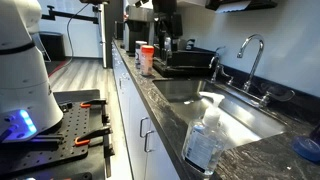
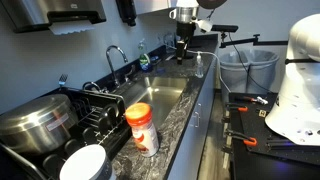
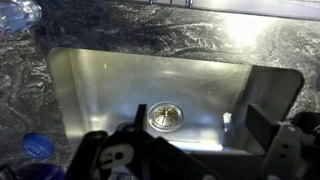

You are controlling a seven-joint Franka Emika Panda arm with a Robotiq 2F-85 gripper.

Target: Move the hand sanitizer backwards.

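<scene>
One hand sanitizer (image 1: 205, 140) on counter, end effector (image 3: 188, 150) apart, over sink (image 3: 95, 90)

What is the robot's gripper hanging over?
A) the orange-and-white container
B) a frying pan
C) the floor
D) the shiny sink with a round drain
D: in the wrist view the open gripper hangs above the steel sink, with the round drain showing between its fingers.

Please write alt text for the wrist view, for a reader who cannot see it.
Looking down into a steel sink with its drain at the centre, dark speckled countertop around it. The open gripper fills the lower edge; a blue object lies lower left.
</scene>
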